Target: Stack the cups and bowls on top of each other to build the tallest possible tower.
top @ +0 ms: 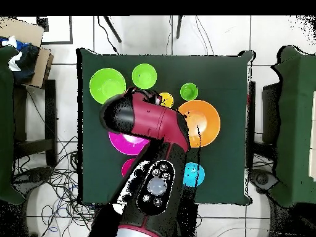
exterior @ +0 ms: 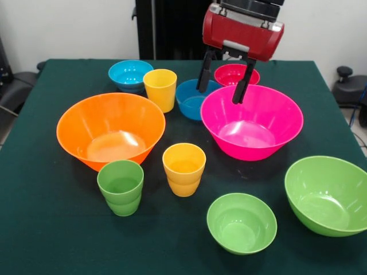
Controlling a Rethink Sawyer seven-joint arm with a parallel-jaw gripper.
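My gripper (exterior: 219, 93) hangs open and empty high over the near side of the large hot pink bowl (exterior: 252, 123). The large orange bowl (exterior: 110, 129) sits at the left, with the light blue bowl (exterior: 131, 74) and the yellow cup (exterior: 160, 89) behind it. The green cup (exterior: 121, 186) and the orange-yellow cup (exterior: 184, 169) stand upright in front. The small lime green bowl (exterior: 241, 222) and the large lime green bowl (exterior: 328, 195) are at the front right. Nothing is stacked. In the overhead view my arm (top: 151, 142) hides the gripper.
All stands on a table with a dark green cloth (exterior: 40, 229). Dark chairs (exterior: 347, 86) stand beside the table. In the overhead view a cardboard box (top: 28, 46) sits past the table's left side, and cables lie on the floor.
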